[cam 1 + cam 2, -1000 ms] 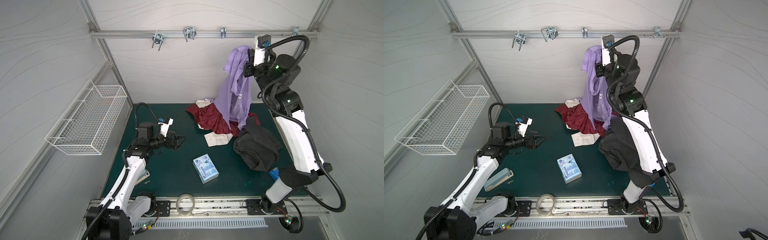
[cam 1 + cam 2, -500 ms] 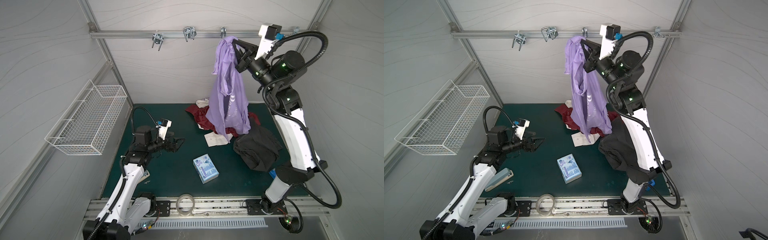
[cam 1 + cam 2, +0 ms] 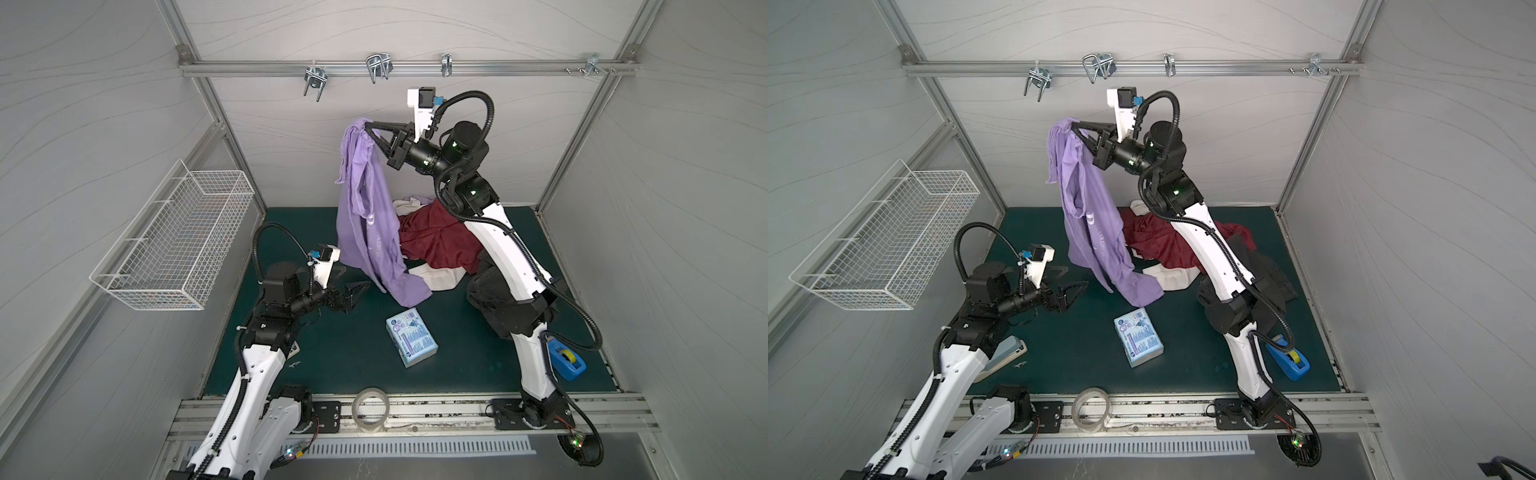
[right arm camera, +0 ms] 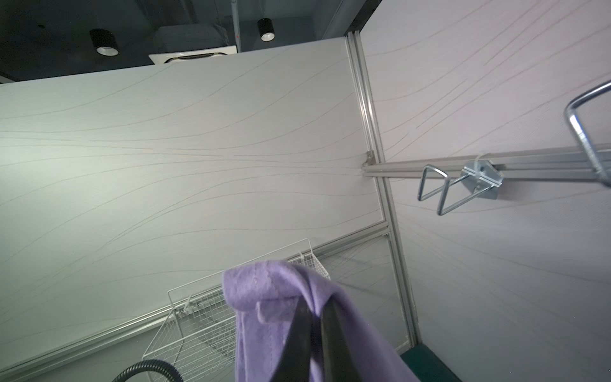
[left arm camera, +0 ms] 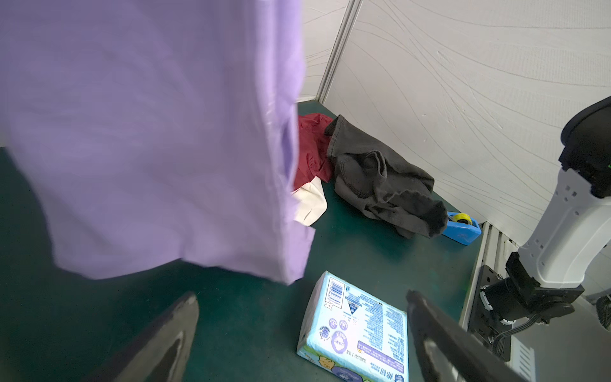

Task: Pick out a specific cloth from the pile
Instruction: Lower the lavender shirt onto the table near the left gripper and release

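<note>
The right pincer is clamped on the cloth at its top and has swung it left, off the pile. The cloth now hangs free, hem near the desk, beside the spread left pincer. Extraction is judged nearly complete.

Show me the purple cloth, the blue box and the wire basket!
purple cloth (image 3: 365, 232): in a top view, hanging middle.
blue box (image 3: 411, 343): in a top view, printed top.
wire basket (image 3: 178, 249): in a top view, mesh wall.
</note>
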